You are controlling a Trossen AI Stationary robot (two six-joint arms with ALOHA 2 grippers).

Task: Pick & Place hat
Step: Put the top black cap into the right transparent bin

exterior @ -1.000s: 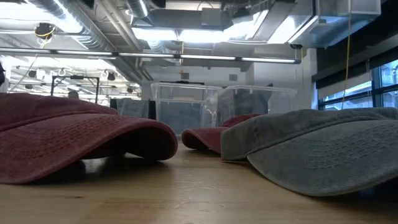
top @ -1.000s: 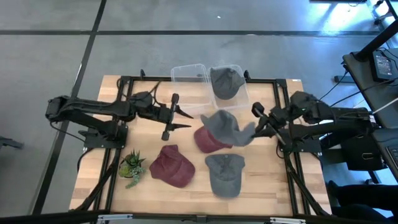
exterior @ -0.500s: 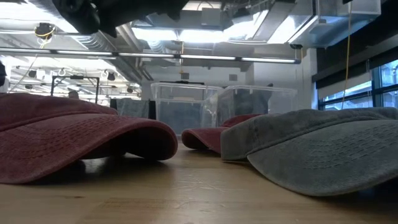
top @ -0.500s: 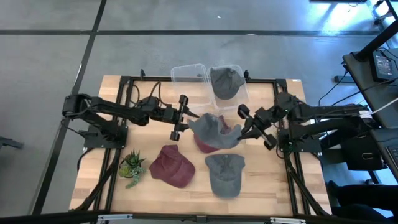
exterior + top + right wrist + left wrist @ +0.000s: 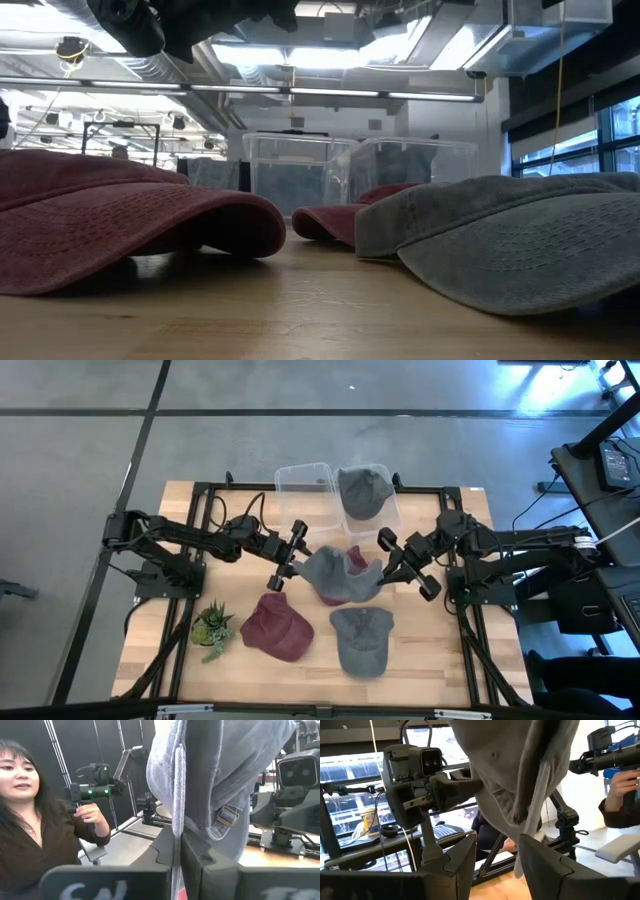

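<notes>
A grey hat (image 5: 338, 572) hangs in the air over the table's middle, above a red hat (image 5: 330, 596). My right gripper (image 5: 383, 568) is at its right side, shut on it; in the right wrist view the hat (image 5: 225, 765) fills the picture above the gripper (image 5: 177, 837). My left gripper (image 5: 288, 556) is open at the hat's left side. In the left wrist view the hat (image 5: 520, 770) hangs just ahead of the gap in the gripper (image 5: 497, 851); whether a finger touches it, I cannot tell. My right gripper pinches the grey hat's rim (image 5: 178, 805) between its two shut fingers, close to the back strap and buckle (image 5: 224, 816). The fingers come level from the table's right. The hat is lifted clear of the table and sags below and to the left of the fingers.
Two clear bins stand at the far edge: one empty (image 5: 304, 482), one (image 5: 385, 510) holding a grey hat (image 5: 362, 490). On the near half lie a red hat (image 5: 278, 626), a grey hat (image 5: 362, 640) and a small plant (image 5: 212, 626). A person (image 5: 35, 820) stands at the table's near side.
My right gripper has carried the grey hat toward the table's left, from right of centre to over the red hat. My left gripper has moved toward the table's right until the hat's left edge is at its open fingers.
</notes>
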